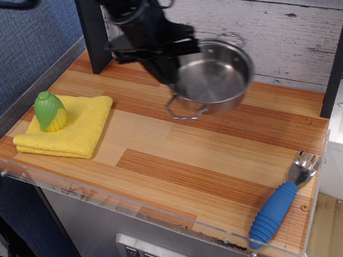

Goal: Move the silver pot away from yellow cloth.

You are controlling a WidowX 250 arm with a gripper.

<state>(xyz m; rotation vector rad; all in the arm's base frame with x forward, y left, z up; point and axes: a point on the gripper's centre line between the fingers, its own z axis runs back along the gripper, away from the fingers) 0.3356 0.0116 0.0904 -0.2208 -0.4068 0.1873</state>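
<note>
The silver pot (215, 78) is shiny, shallow and round with two looped wire handles. It hangs tilted in the air above the back middle of the wooden table. My black gripper (172, 73) is shut on the pot's left rim and holds it up. The yellow cloth (70, 125) lies folded at the table's front left corner, well apart from the pot.
A small green-and-yellow toy corn (49, 111) stands on the cloth's left part. A fork with a blue ribbed handle (282, 201) lies at the front right corner. A grey plank wall (283, 24) runs along the back. A clear rim edges the table front (137, 209).
</note>
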